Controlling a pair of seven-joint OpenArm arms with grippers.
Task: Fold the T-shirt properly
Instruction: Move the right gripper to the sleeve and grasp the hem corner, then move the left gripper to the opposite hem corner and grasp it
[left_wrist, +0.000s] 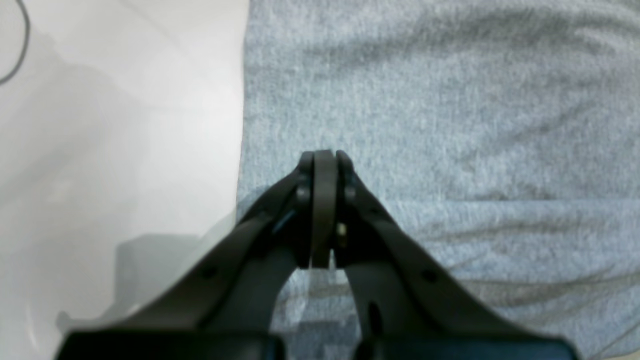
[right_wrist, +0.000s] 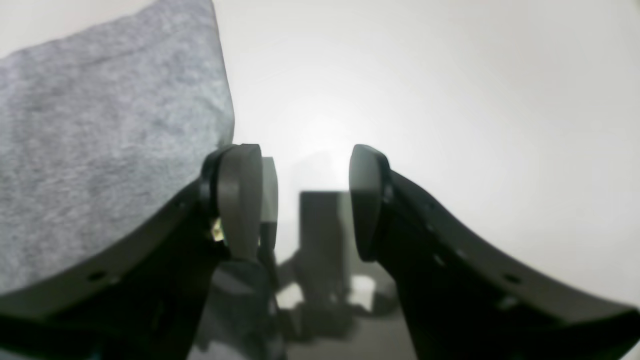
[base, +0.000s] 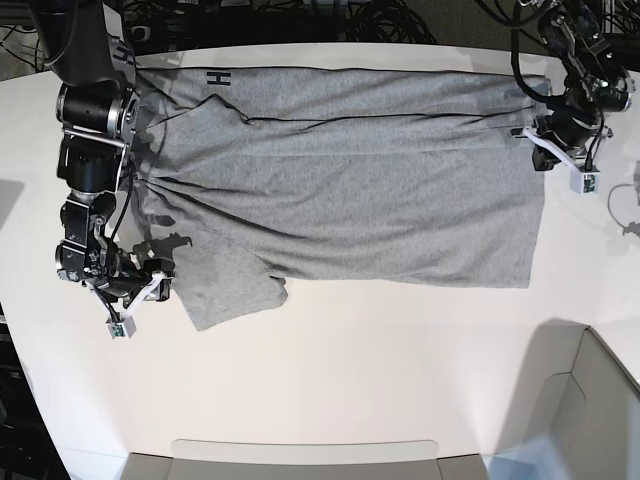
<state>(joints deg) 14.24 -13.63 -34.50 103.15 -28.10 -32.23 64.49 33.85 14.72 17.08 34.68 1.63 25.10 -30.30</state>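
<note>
The T-shirt (base: 340, 190) lies spread flat across the far half of the white tabletop (base: 350, 380), one sleeve reaching toward 7 o'clock. The left gripper (base: 545, 140) hangs over the shirt's 3 o'clock edge, its jaws clenched together; whether they pinch any cloth is hard to tell. The right gripper (base: 150, 280), jaws released and spread wide, sits low just beside the sleeve at 8 o'clock. Bare tabletop stretches along the near side.
</note>
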